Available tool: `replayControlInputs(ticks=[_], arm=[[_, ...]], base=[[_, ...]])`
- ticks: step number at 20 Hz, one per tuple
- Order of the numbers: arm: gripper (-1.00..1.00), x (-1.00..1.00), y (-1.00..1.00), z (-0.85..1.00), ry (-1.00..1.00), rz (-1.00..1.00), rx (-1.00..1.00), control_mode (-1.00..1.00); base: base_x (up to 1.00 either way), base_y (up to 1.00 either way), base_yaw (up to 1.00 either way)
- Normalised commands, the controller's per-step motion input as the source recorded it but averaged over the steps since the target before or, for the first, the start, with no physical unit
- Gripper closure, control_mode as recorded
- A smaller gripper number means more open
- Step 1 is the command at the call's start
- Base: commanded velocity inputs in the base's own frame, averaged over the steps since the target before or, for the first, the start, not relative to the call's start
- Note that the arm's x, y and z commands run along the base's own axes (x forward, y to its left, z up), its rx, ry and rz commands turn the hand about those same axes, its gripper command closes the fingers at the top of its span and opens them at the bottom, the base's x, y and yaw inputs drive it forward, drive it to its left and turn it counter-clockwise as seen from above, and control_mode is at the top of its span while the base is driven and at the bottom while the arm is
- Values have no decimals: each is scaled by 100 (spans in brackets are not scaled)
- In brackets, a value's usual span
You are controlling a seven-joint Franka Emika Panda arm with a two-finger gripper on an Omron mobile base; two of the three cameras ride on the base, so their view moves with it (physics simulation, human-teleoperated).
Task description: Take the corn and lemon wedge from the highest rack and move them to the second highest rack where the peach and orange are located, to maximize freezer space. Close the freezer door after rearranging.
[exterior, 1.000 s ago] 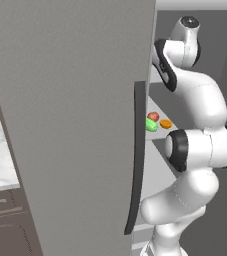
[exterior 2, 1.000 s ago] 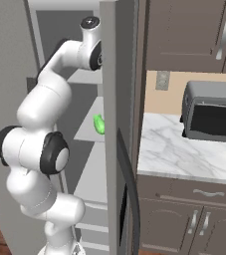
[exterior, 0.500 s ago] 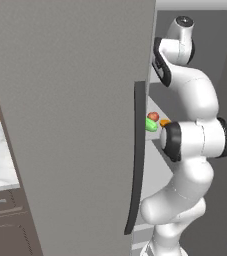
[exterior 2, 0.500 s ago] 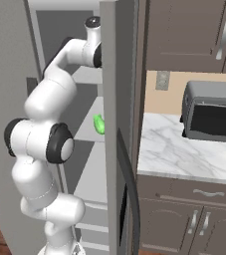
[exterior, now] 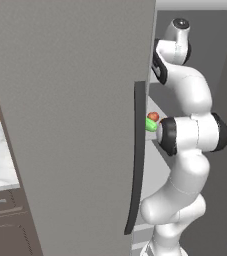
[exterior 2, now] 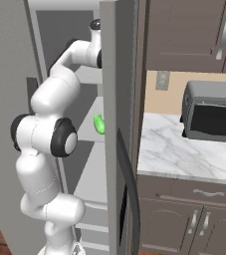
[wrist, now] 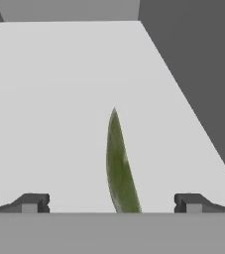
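**Open gripper over a green piece on a pale freezer rack**

In the hand view, the gripper (wrist: 111, 203) sits at the bottom of the frame with its two dark fingertips (wrist: 32, 202) spread wide apart, nothing between them touching either tip. A narrow, dark green, leaf-shaped piece, probably the corn (wrist: 119, 166), lies on the pale rack (wrist: 59, 99), rising from the bottom centre of the frame to a point near the middle. It sits between the two tips, with bare rack on both sides. The rack runs up to a grey back wall (wrist: 67, 10) at the top of the frame, and a darker side wall (wrist: 198, 64) slants down the right. To the left of the green piece the rack is open.

In the left base view, the grey freezer door (exterior: 70, 125) covers the left and centre, its dark handle (exterior: 136, 155) running down its right edge. Just right of the handle, a green item (exterior: 150, 124) and a reddish item (exterior: 153, 116) lie on a lower shelf, touching.

In the right base view, the white arm (exterior 2: 50, 134) reaches up into the freezer at upper left. A marble counter (exterior 2: 184, 154) with a dark toaster oven (exterior 2: 211, 112) is at right.
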Motion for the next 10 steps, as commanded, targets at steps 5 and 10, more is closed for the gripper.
replayControlInputs(ticks=[5, 10], arm=[[-100, 29, -3, -8, 0, 0, 1, -100], [-100, 15, -4, -8, 0, 0, 0, -100]], base=[[0, 0, 0], [0, 0, 0]])
